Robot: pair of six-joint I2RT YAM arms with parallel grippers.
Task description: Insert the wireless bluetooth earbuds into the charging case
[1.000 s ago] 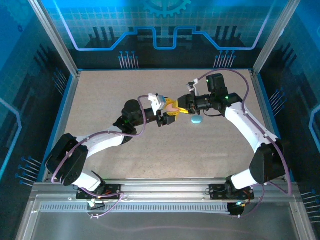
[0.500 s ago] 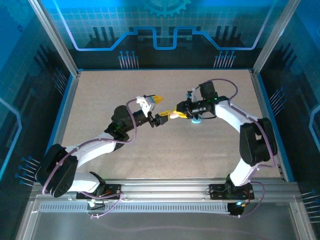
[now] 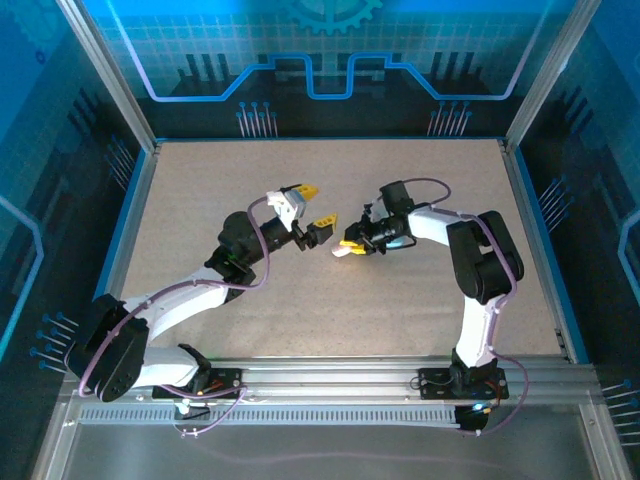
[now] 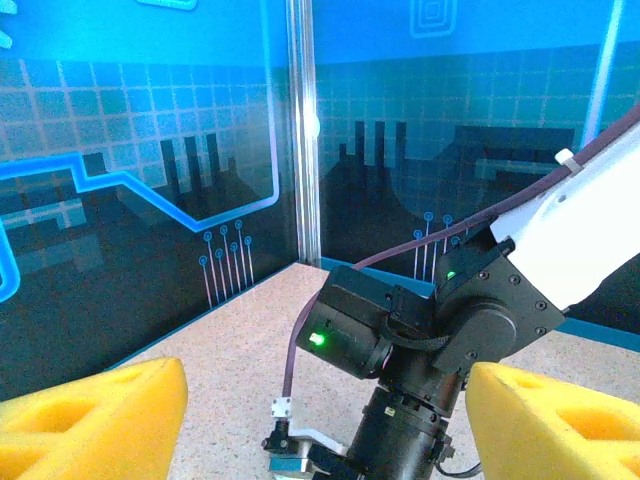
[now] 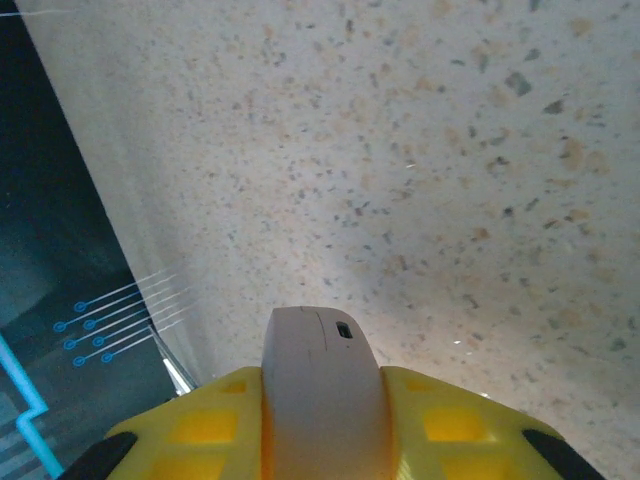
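Charging case (image 5: 322, 360): a pale, pebble-shaped shell with a small dark slot near its far end. It is clamped between the two yellow fingers (image 5: 200, 420) of the right gripper (image 5: 322, 400). The fingers are closed onto its sides, and its rounded end sticks out past the fingertips. In the top external view the case (image 3: 343, 250) shows as a pale tip at the front of the right gripper (image 3: 352, 244), pointing toward the left gripper (image 3: 318, 205). Whether the case touches the table cannot be told.

Left gripper (image 4: 325, 420): its jaws stand wide apart with nothing between them. One yellow pad (image 4: 90, 420) sits at the lower left of its own camera view and the other pad (image 4: 555, 425) at the lower right. Straight ahead of it, between the pads, stands the black wrist housing (image 4: 400, 330) of the right arm (image 4: 570, 230), a green light lit on its side. From above, the two grippers face each other, near but apart, with the case on the right gripper's side of the gap.

Table (image 3: 200, 200): a speckled beige surface (image 5: 450, 150) that lies ahead of and below the held case. Blue-lit panels (image 4: 150, 150) enclose it beyond the left gripper.
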